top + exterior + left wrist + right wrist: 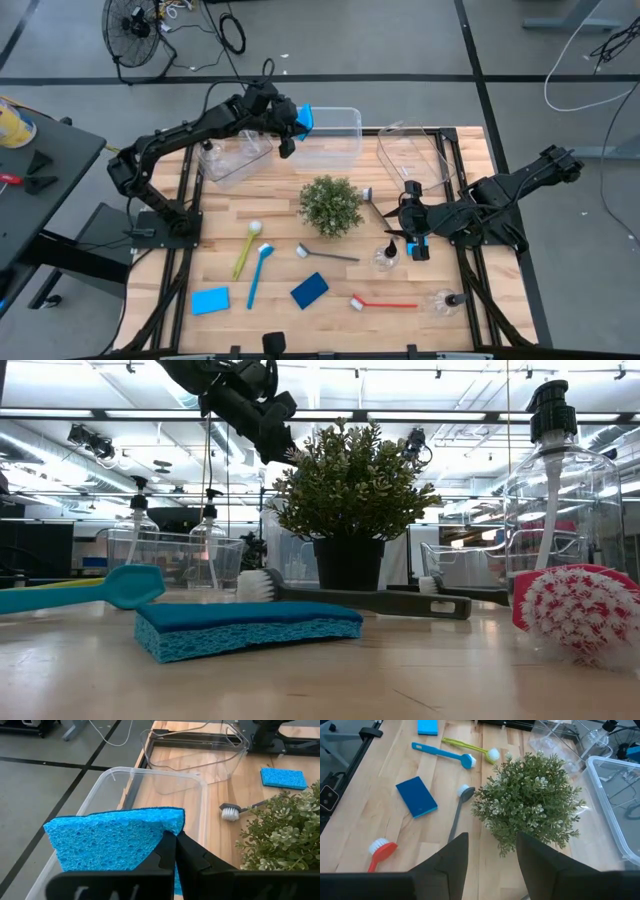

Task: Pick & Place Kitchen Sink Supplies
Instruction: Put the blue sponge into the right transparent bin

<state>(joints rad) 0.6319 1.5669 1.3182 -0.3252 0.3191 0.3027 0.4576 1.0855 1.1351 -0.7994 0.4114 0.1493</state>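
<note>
table (330, 310) holds three clear bins at the far edge, a plant (331, 205) mid-table, and loose supplies in front. left gripper (297, 120) hovers over the middle bin (345, 150), fingers pinched tight on one edge of a sponge (115, 837). right gripper (490, 855) hangs near the plant, fingers apart, holding nothing.

risks, as i judge them: grip is only on the sponge's edge, so it could flop or slip early. the sponge sits over the bin's near wall in the left wrist view; released there it may catch the rim and fall outside. right arm is close to the plant and a bottle (386, 257); a sideways move could knock either.

held sponge: bright blue, porous, flat, upright in the fingers, soft-looking. still on the table: three more blue sponges (210, 300) (309, 290), yellow brush (247, 245), blue brush (258, 272), grey brush (325, 254), red brush (382, 303), another bottle (446, 300) standing near the right front.
</note>
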